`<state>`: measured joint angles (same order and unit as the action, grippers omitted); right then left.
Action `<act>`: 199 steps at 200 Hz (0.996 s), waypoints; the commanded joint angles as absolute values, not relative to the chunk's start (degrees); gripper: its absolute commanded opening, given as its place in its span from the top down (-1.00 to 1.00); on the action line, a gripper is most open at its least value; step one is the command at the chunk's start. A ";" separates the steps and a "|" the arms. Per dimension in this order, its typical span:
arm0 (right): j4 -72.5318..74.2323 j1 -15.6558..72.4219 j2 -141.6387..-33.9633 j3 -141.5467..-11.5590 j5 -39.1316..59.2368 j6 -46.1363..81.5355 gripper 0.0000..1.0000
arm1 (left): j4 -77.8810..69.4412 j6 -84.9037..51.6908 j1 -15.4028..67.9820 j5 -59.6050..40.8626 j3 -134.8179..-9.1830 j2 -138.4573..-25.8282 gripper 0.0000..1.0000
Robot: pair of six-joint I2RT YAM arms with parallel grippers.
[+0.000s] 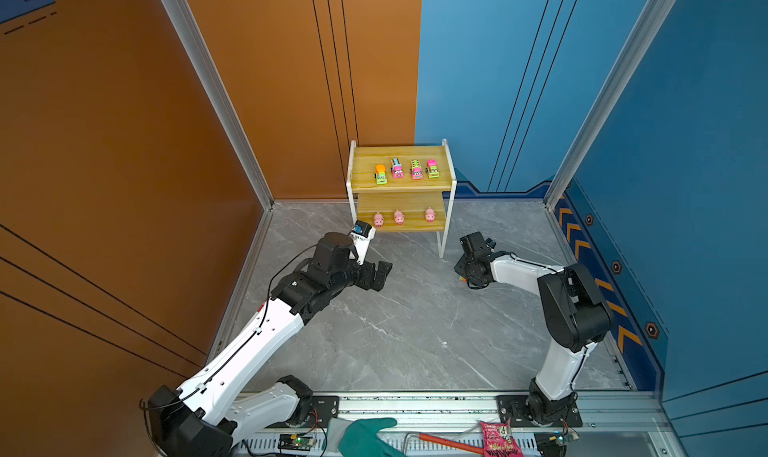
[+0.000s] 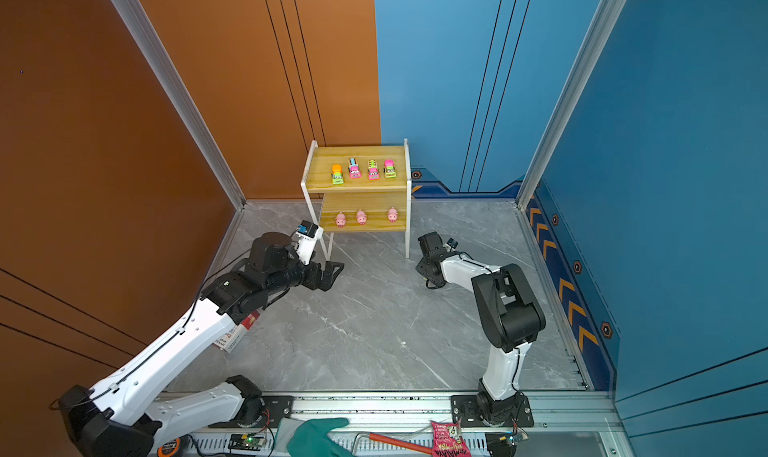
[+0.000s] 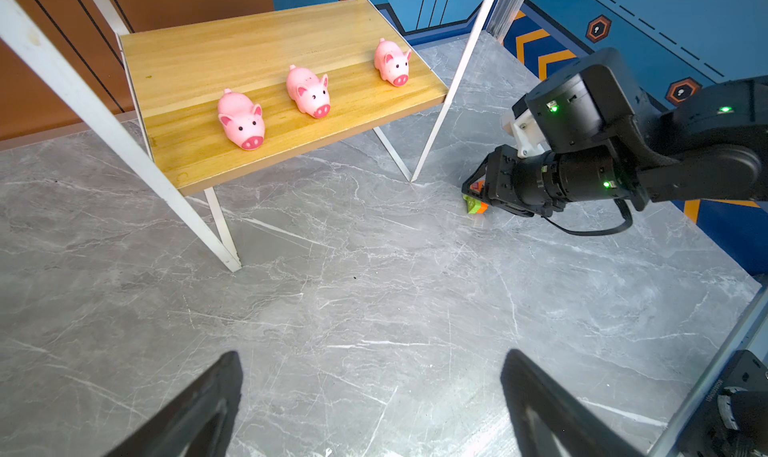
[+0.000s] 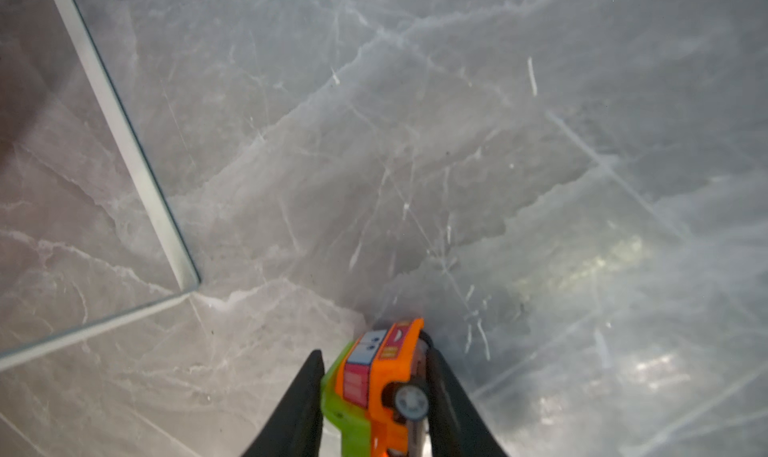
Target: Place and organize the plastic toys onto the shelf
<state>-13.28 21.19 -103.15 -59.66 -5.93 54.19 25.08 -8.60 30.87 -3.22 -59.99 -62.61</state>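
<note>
the right gripper is clamping the orange and green truck between its black fingers, one pressing the green side, the other the wheels. the truck's sticker is showing cartoon eyes and red panels; any lettering on it is too blurred to read. the truck is sitting low at the grey marble floor, just beside the front right leg of the shelf; whether it is touching the floor cannot be told. the left gripper is hanging released, fingers spread wide over bare floor in front of the shelf. four trucks are standing in a row on the top board, leaving bare board at both ends and behind them. three pigs are lining the lower board near its front edge. the pink snack packet at the near rail and a red and white box under the left arm are carrying print too small to read. open floor is lying between the arms.
</note>
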 commanded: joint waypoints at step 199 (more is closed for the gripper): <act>-13.16 36.19 -81.75 -47.93 -9.01 49.23 -0.06 | 26.38 -9.05 31.04 0.02 -59.41 -62.71 -0.96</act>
